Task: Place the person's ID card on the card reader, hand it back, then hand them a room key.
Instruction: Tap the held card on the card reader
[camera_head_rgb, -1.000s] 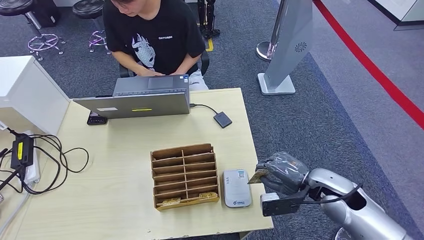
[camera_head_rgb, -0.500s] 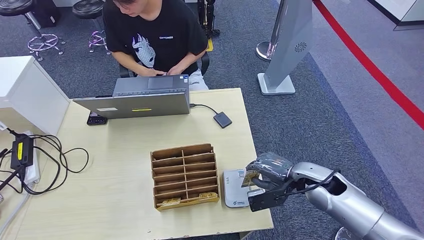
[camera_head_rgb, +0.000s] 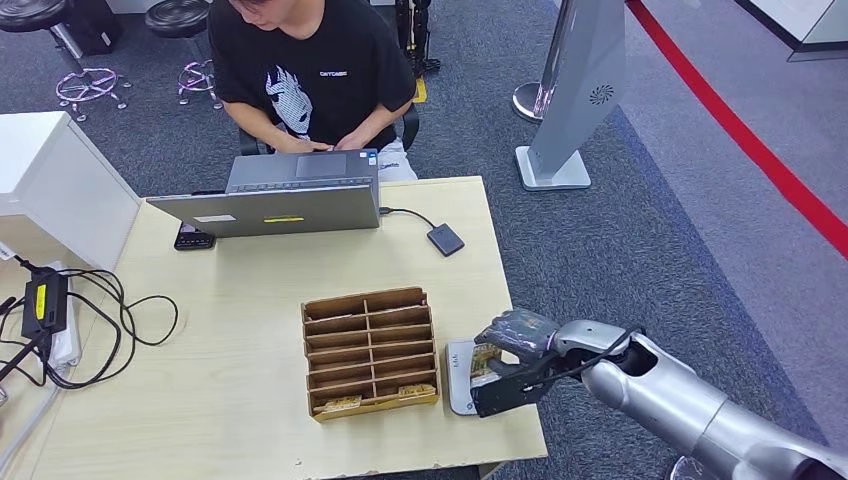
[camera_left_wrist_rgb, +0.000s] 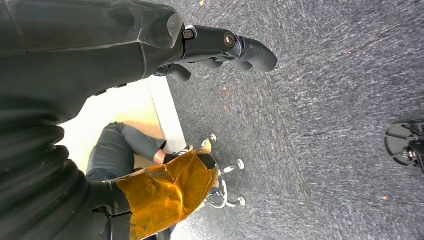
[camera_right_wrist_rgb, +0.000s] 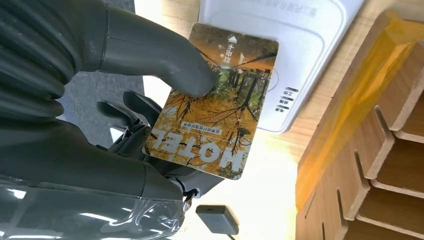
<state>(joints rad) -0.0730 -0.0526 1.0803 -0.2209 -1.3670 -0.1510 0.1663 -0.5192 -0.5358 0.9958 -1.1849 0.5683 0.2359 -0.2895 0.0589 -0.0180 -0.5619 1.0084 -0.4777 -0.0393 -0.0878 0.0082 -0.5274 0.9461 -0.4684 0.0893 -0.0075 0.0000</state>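
Observation:
My right hand (camera_head_rgb: 515, 345) pinches a card (camera_head_rgb: 487, 357) between thumb and fingers, just above the white card reader (camera_head_rgb: 459, 378) near the table's front right edge. Close up, the card (camera_right_wrist_rgb: 215, 105) shows autumn trees and the word HOTEL, and my thumb (camera_right_wrist_rgb: 150, 55) presses on its face. It hovers partly over the reader (camera_right_wrist_rgb: 295, 40); whether they touch I cannot tell. A wooden slotted organiser (camera_head_rgb: 370, 350) stands left of the reader, with two similar cards (camera_head_rgb: 343, 403) in its front row. My left hand (camera_left_wrist_rgb: 100, 55) hangs over grey carpet, holding nothing, fingers apart.
A person (camera_head_rgb: 305, 70) in a black T-shirt sits at the far side of the table, hands at a grey laptop (camera_head_rgb: 275, 195). A small dark device (camera_head_rgb: 446, 239) on a cable lies right of the laptop. Cables and a power brick (camera_head_rgb: 44, 300) crowd the table's left side.
My right hand has moved down with the card, towards the card reader. The person and the table's things have stayed put.

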